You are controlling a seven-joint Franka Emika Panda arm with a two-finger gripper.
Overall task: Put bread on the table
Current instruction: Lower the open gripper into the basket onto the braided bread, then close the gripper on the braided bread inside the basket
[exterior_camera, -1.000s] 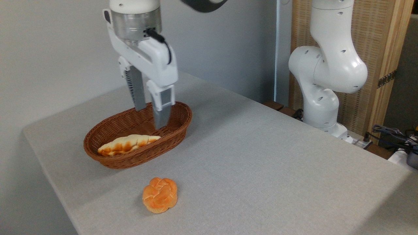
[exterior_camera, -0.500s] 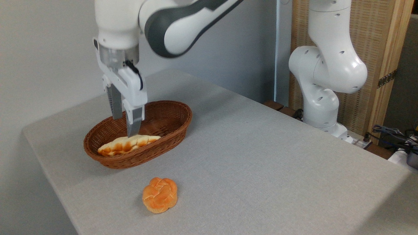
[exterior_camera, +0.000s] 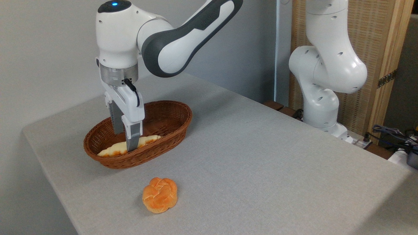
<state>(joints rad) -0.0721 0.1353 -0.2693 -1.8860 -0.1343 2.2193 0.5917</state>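
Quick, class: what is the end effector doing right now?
End effector: open, fingers astride the bread in the basket, not yet closed on it.

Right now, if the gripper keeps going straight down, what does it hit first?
The bread. The gripper points down into the wicker basket, its fingers straddling the loaf's middle, so the loaf or the basket floor just beneath comes first. Depth from this single view is uncertain.

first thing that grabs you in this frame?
The gripper reaching down into the brown wicker basket at the left, its fingers astride the striped bread lying there. Next, the orange knotted bun alone on the grey table in front of the basket.
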